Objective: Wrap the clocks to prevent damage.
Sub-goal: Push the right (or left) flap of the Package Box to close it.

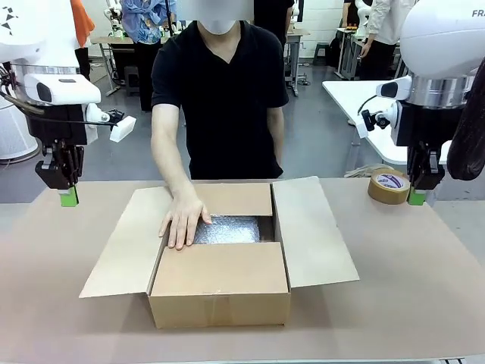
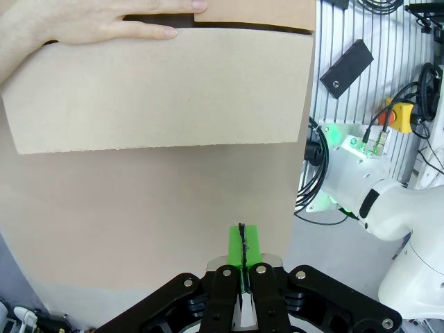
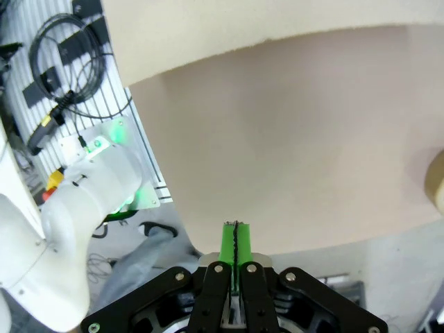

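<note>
An open cardboard box (image 1: 220,284) stands mid-table with its flaps spread. Silvery bubble wrap (image 1: 227,230) lies inside it; the clocks are hidden. A person's hand (image 1: 183,216) rests flat on the box's left inner edge, fingers toward the wrap, and the same hand (image 2: 83,21) reaches onto the box flap (image 2: 159,90) in the left wrist view. My left gripper (image 1: 68,199) hangs shut above the table's far left, empty, its green pads (image 2: 242,244) pressed together. My right gripper (image 1: 416,199) hangs shut at the far right beside the tape roll, green pads (image 3: 236,243) together, holding nothing.
A roll of brown packing tape (image 1: 389,187) lies at the far right of the brown table (image 1: 394,303), and its edge (image 3: 436,182) shows in the right wrist view. A white table (image 1: 356,98) stands behind on the right. People stand at tables farther back.
</note>
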Robot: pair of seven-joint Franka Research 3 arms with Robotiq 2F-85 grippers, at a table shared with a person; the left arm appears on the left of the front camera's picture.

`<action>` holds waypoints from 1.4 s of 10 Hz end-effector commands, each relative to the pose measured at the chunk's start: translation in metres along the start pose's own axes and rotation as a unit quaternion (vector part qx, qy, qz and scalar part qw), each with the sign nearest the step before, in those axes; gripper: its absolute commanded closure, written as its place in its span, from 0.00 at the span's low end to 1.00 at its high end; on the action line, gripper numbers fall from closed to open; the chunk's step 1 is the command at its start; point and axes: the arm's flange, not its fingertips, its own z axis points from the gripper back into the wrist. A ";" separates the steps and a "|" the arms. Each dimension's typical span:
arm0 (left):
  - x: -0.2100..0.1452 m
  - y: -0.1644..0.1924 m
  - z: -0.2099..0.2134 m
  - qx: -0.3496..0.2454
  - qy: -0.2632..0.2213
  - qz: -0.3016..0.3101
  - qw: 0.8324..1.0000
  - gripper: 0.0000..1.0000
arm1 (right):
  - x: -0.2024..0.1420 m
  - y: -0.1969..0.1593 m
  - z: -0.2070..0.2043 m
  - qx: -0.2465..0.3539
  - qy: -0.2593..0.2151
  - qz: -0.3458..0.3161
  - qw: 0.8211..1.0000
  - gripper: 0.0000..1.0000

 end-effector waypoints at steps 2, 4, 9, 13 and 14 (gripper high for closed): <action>0.001 -0.001 0.003 -0.005 -0.002 0.000 1.000 1.00 | -0.015 -0.038 -0.031 0.032 -0.122 0.149 0.981 0.99; 0.001 -0.001 0.003 -0.005 -0.002 0.000 1.000 1.00 | -0.027 -0.062 -0.058 0.030 -0.227 0.184 0.956 0.99; 0.001 -0.001 0.003 -0.005 -0.002 0.000 1.000 1.00 | -0.045 -0.084 -0.085 0.022 -0.312 0.131 0.941 0.99; 0.001 -0.001 0.003 -0.005 -0.002 0.000 1.000 1.00 | -0.045 -0.084 -0.085 0.022 -0.312 0.131 0.941 0.99; 0.001 -0.001 0.003 -0.005 -0.002 0.000 1.000 1.00 | -0.040 -0.085 -0.086 0.021 -0.317 0.123 0.940 0.99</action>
